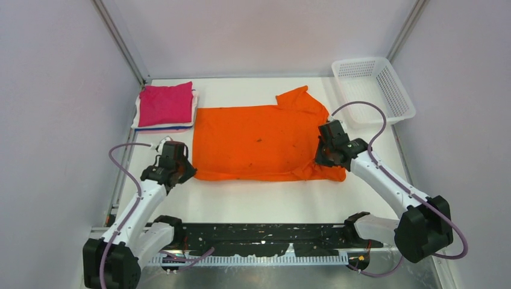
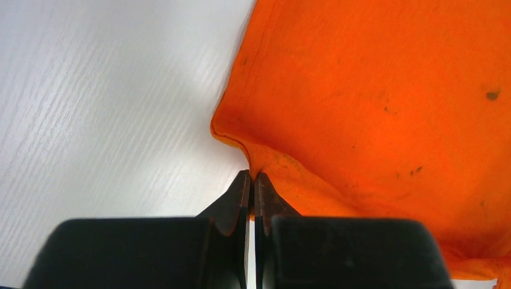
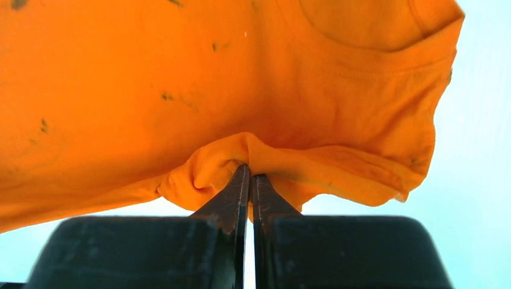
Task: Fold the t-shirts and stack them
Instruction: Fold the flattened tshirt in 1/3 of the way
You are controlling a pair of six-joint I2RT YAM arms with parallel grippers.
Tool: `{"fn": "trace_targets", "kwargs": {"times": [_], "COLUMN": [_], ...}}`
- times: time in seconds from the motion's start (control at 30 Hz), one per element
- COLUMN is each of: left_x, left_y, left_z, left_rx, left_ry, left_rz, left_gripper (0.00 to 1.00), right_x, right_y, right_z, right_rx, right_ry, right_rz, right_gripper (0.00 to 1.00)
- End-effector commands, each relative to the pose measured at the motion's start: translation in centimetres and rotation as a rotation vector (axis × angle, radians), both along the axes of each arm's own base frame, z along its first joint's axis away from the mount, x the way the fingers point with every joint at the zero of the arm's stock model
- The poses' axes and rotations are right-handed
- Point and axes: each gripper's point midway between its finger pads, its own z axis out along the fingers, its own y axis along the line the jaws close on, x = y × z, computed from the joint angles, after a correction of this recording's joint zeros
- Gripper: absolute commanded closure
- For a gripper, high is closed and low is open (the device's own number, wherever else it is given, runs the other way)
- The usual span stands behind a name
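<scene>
Orange shirt (image 1: 259, 141) is spread mid-frame on the surface (image 1: 259, 201), long axis left to right. Its near edge is clamped at both corners by left tool (image 2: 250, 179) and right tool (image 3: 248, 171); cloth lies beyond, toward frame top.

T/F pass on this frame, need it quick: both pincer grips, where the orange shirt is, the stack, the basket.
1. The left pincer is shut on the near-left corner of the orange t-shirt. True.
2. The right pincer hangs open over the basket. False: it is shut on a bunched fold at the shirt's near-right edge.
3. The magenta t-shirt lies folded on top of the stack at far left. True.
4. The orange t-shirt is folded on that stack. False: it lies spread on the table, beside the stack.
5. The basket holds a blue shirt. False: nothing shows inside it.
</scene>
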Motion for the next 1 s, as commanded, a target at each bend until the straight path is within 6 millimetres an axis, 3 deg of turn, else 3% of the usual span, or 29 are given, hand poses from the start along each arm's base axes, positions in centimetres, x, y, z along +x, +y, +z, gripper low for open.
{"fn": "trace_targets", "kwargs": {"times": [0.0, 0.2, 0.6, 0.63, 0.67, 0.7, 0.73, 0.77, 0.8, 0.83, 0.9, 0.93, 0.97], "left_x": [3.1, 4.8, 8.7, 9.2, 9.7, 10.0, 10.6, 11.1, 11.5, 11.9, 12.4, 12.5, 12.5], "left_y": [-0.1, 0.1, 1.4, 1.6, 1.8, 1.9, 2.0, 2.1, 2.3, 2.5, 2.5, 2.3, 2.1], "left_z": [2.4, 2.3, 0.5, 0.2, -0.2, -0.5, -0.6, -0.6, -0.4, -0.1, 1.4, 2.1, 2.6], "left_rx": [-0.009, -0.014, 0.013, 0.016, 0.014, 0.008, -0.001, -0.007, -0.01, -0.01, -0.009, -0.012, -0.021], "left_ry": [-0.085, -0.062, 0.01, 0.014, 0.026, 0.041, 0.049, 0.059, 0.068, 0.07, 0.057, 0.041, 0.026], "left_rz": [-0.007, 0.011, 0.07, 0.081, 0.089, 0.091, 0.091, 0.091, 0.091, 0.092, 0.078, 0.064, 0.047], "left_gripper": [1.0, 1.0, 1.0, 0.94, 0.8, 0.63, 0.45, 0.3, 0.2, 0.05, 0.01, 0.0, 0.0], "right_x": [3.6, 6.0, 12.4, 13.4, 14.0, 15.2, 15.8, 17.5, 18.2, 19.9, 21.5, 21.7, 21.4], "right_y": [0.2, 0.3, -0.5, -0.8, -0.9, -1.0, -1.3, -1.0, -1.3, -1.7, -2.6, -2.9, -3.0], "right_z": [2.7, 3.2, 0.9, 1.4, 0.2, 0.8, -0.5, 0.7, -0.5, 0.2, 1.7, 2.3, 3.2], "right_rx": [0.031, 0.036, 0.019, 0.02, 0.013, 0.021, 0.008, 0.014, -0.008, -0.032, -0.078, -0.094, -0.088], "right_ry": [-0.103, -0.11, -0.048, -0.061, -0.031, -0.048, -0.01, -0.039, -0.013, -0.045, -0.098, -0.113, -0.136], "right_rz": [0.015, 0.029, -0.002, -0.017, -0.019, -0.022, -0.018, -0.007, 0.007, -0.006, -0.022, -0.031, -0.033], "right_gripper": [0.95, 0.95, 0.93, 0.92, 0.9, 0.86, 0.73, 0.64, 0.51, 0.45, 0.27, 0.24, 0.13]}}
